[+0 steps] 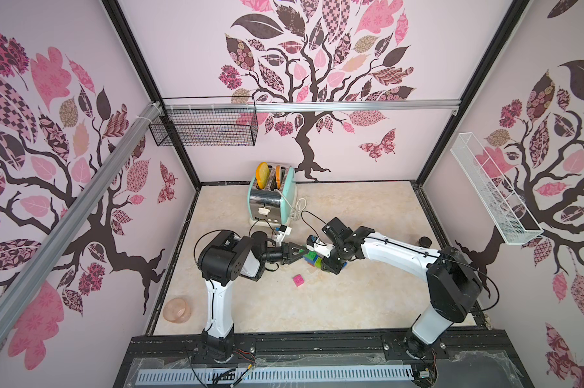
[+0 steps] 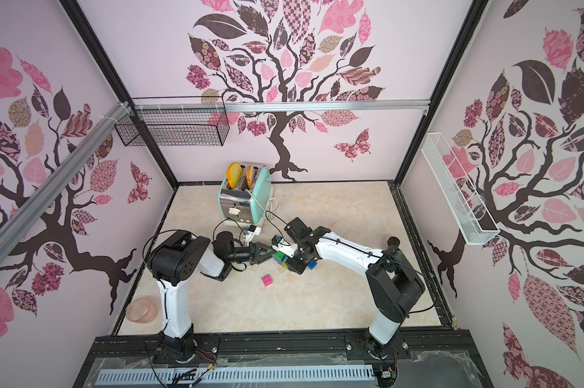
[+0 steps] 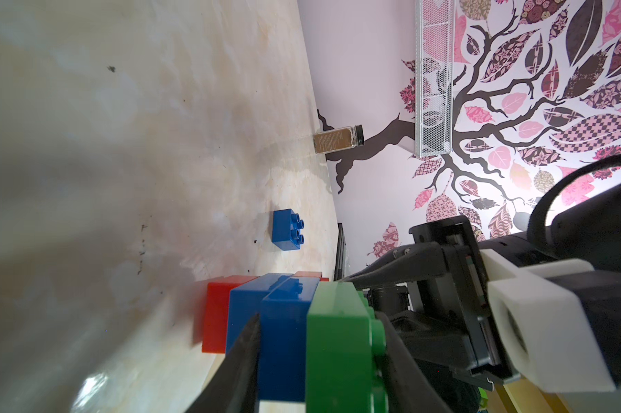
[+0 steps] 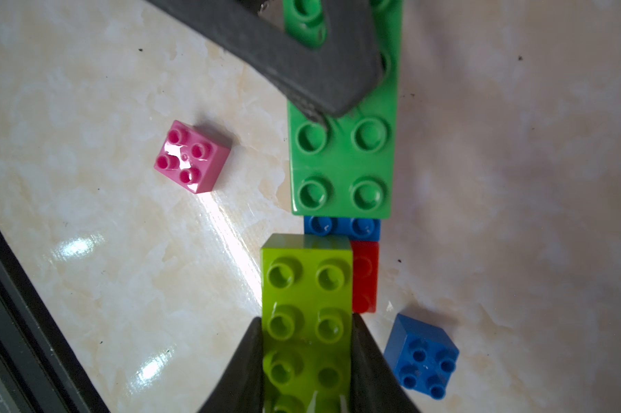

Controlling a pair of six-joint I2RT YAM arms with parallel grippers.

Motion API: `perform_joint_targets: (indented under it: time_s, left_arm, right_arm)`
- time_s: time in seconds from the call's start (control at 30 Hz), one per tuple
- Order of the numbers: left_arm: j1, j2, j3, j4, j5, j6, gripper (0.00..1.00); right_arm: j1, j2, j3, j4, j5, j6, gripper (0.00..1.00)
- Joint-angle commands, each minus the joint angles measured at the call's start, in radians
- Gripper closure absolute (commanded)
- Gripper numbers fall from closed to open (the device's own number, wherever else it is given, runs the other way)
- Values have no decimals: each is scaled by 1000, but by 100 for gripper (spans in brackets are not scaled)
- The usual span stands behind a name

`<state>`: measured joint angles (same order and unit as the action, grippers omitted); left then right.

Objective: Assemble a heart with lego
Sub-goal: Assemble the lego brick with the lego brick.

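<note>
A partly built heart of joined lego is held up over mid-table: a dark green long brick (image 4: 341, 168) on top, blue (image 4: 341, 227) under it and red (image 4: 364, 275) lowest. My left gripper (image 3: 319, 343) is shut on it from the side, one finger on the green studs and one under the blue brick (image 3: 284, 332). My right gripper (image 4: 307, 329) is shut on a lime long brick (image 4: 307, 286), held over the stack's end beside the red brick. I cannot tell if they are joined. A pink small brick (image 1: 298, 280) and a blue small brick (image 4: 421, 355) lie loose nearby.
A mint toaster (image 1: 272, 198) with its cord stands at the back, just behind both wrists. A spice jar (image 1: 425, 241) sits by the right wall and a pink bowl (image 1: 177, 310) at the front left. A black wire basket (image 1: 204, 126) and a white one (image 1: 492, 191) hang on the walls.
</note>
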<state>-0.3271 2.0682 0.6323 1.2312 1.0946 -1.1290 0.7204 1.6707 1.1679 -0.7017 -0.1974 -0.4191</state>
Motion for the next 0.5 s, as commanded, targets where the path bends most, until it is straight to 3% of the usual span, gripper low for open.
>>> perform_joint_targets:
  time_s: [0.0, 0.47]
  left_arm:
    - [-6, 30, 5, 14, 28, 15, 73]
    - [-2, 39, 9, 14, 29, 8, 73]
  right_arm:
    - [-14, -37, -10, 74, -7, 14, 72]
    - [-33, -49, -5, 66, -16, 16, 73]
